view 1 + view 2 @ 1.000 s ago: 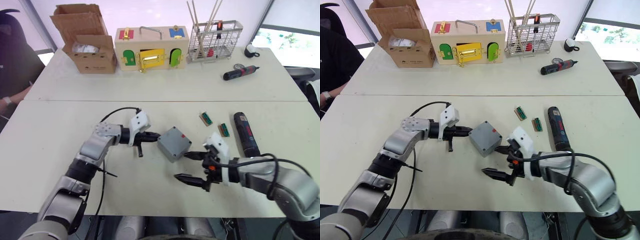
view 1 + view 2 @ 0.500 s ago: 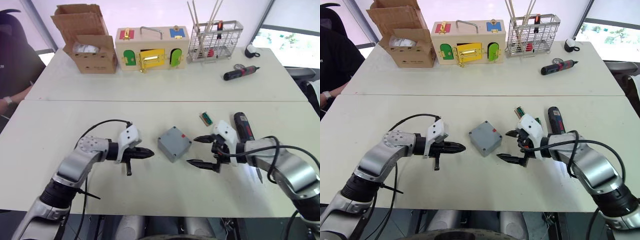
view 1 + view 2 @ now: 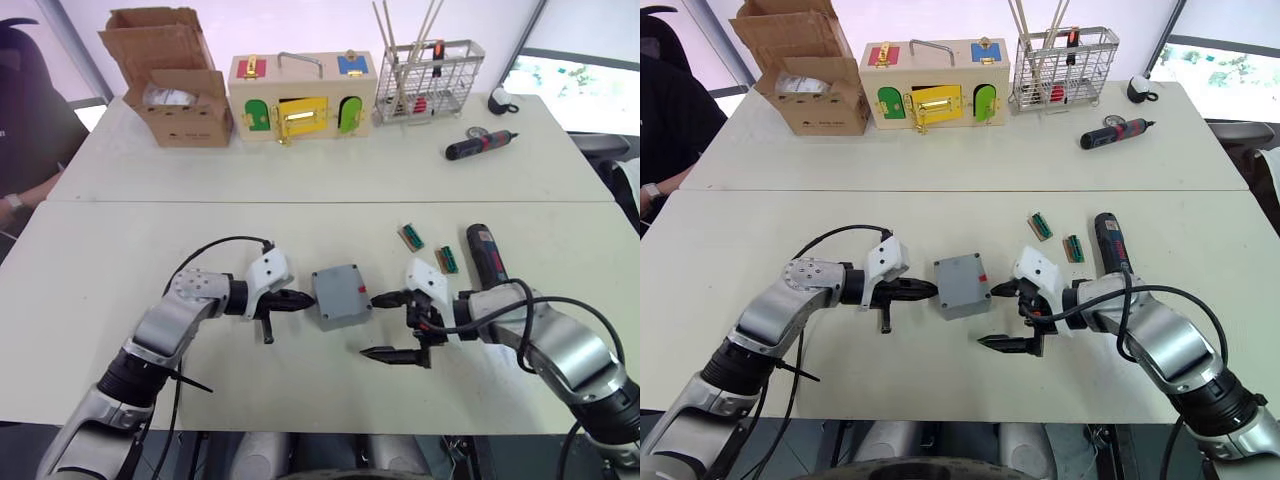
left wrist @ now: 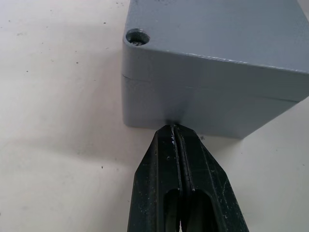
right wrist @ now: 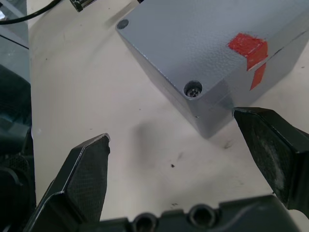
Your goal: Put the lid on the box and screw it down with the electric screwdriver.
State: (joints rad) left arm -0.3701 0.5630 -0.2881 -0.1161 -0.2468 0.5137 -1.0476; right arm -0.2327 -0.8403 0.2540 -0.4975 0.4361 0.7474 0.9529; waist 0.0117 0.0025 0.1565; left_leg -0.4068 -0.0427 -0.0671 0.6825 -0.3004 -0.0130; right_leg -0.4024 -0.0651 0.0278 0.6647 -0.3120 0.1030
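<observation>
The box (image 3: 341,296) sits near the middle of the front bench (image 3: 90,330), with the lid (image 4: 217,29) already seated on it; a seam between the 2 is seen in the left wrist view, and a screw sits in a corner hole (image 5: 193,89). The left end effector (image 3: 295,298) is pressed shut, holding nothing, its tip touching the box's side wall. The right end effector (image 3: 390,327) is spread wide and empty, 1 finger at the box's red-marked corner (image 5: 247,50). The electric screwdriver (image 3: 490,262) lies just beyond the right arm, on the bench. The box is judged light, rigid and smooth, likely to slide when pushed; bracing across opposite walls is advised. Open bench surrounds it, with 2 small green parts (image 3: 412,237) near.
</observation>
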